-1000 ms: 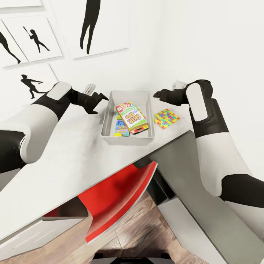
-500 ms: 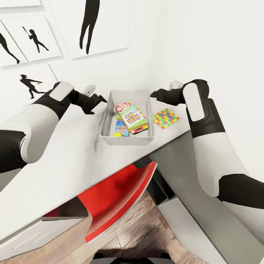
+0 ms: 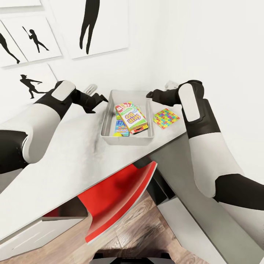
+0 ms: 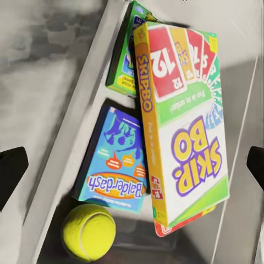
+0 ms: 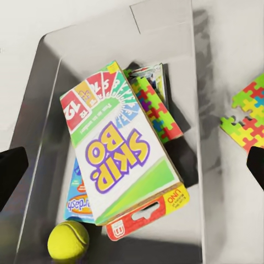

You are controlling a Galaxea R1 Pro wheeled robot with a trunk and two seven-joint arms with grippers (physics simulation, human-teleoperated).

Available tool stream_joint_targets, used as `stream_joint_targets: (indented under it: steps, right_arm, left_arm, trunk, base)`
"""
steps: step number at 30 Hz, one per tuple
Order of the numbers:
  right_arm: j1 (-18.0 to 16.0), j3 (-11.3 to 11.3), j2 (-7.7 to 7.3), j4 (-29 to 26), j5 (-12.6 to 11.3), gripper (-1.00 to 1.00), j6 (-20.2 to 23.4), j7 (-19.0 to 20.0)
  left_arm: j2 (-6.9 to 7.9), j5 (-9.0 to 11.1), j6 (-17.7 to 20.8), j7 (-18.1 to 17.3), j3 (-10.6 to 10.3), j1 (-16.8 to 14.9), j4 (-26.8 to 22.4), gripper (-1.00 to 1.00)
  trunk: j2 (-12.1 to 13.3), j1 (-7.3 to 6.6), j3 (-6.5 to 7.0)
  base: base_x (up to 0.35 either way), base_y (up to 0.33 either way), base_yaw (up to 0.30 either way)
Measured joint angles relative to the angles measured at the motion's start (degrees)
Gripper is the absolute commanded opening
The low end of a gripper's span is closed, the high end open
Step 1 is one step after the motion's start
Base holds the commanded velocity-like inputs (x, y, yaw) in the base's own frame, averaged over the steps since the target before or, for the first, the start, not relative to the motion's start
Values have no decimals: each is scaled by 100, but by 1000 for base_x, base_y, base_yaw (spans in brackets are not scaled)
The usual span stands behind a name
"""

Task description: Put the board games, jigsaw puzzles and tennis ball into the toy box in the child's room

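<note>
The grey toy box (image 3: 107, 121) stands at the back of the white table (image 3: 66, 161). Inside it a Skip-Bo box (image 3: 131, 118) lies on top, over a blue Balderdash box (image 4: 113, 165), a red Uno box (image 5: 148, 212) and a colourful jigsaw puzzle (image 5: 154, 107). A yellow tennis ball (image 4: 88, 231) rests in the box's near corner. A second jigsaw puzzle (image 3: 166, 118) lies on the table just right of the box. My left gripper (image 3: 101, 98) hovers by the box's far left corner, open and empty. My right gripper (image 3: 150, 94) hangs over the far right corner, fingertips (image 5: 11, 170) spread wide.
A red chair (image 3: 121, 194) is tucked under the table's front edge. The wall with black silhouette pictures (image 3: 95, 25) rises right behind the box. Wooden floor (image 3: 154, 238) lies below, and a grey panel (image 3: 190, 198) slopes down at the right.
My right arm has swung left, carrying its gripper from above the loose puzzle to the box's far right corner. The left arm has hardly moved.
</note>
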Motion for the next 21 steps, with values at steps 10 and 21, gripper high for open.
stream_joint_targets:
  steps: [10,21]
  right_arm:
    - [-288,-187,155,-273,44,100,-77,-70]
    - [-643,-187,155,-273,44,100,-76,-70]
  left_arm:
    - [277,-58,200,-19,185,-290,-126,100]
    - [278,-54,199,-18,185,-646,-126,100]
  trunk:
    - [-1,0,-5]
    - [-1,0,-10]
  base:
    - [0,0,0]
    - [0,0,0]
